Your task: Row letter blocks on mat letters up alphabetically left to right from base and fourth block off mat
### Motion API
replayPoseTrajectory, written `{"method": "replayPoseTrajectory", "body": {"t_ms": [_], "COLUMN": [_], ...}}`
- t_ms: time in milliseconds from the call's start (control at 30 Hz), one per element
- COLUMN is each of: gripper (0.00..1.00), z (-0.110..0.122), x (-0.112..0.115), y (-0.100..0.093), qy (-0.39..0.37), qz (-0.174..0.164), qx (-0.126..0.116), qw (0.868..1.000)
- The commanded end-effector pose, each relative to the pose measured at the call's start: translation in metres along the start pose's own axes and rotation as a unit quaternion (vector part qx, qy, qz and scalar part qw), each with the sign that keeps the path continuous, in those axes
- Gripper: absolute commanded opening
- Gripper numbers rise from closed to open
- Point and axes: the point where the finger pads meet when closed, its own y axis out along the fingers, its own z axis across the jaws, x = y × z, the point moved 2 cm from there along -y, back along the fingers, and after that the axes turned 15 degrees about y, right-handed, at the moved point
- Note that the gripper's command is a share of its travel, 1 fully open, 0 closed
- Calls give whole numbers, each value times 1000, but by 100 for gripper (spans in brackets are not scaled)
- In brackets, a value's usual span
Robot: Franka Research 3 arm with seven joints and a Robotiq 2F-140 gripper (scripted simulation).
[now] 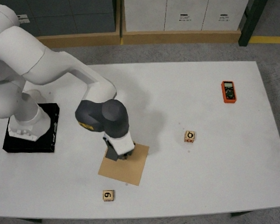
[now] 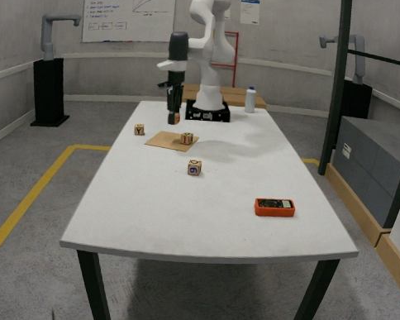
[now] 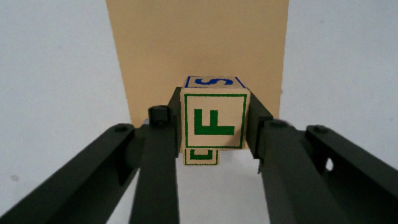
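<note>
Gripper (image 1: 123,157) (image 2: 173,119) (image 3: 211,102) clasps the F block (image 2: 177,118) (image 3: 214,121) above the mat (image 1: 124,173) (image 2: 162,140) (image 3: 200,40); another block (image 2: 187,138) (image 3: 201,157) sits on the mat, and two blocks, a near one (image 1: 108,195) (image 2: 139,129) and a farther one (image 1: 190,136) (image 2: 194,168), lie off it.

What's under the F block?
The gripper holds the F block up in the air. In the wrist view, some mat shows past it. Whatever is right below the F block is partly covered, but I can tell it's another block.
</note>
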Motion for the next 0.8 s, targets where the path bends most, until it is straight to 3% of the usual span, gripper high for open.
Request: {"method": "replayPoseTrajectory", "body": {"t_ms": [0,433,767], "gripper": [33,33,33], "z": [-5,-6,-6], "x": [3,3,3], "y": [7,64,76], "qy": [4,4,4], "qz": [-3,-3,-3], "qx": [-7,-7,-7], "qw": [1000,1000,1000]}}
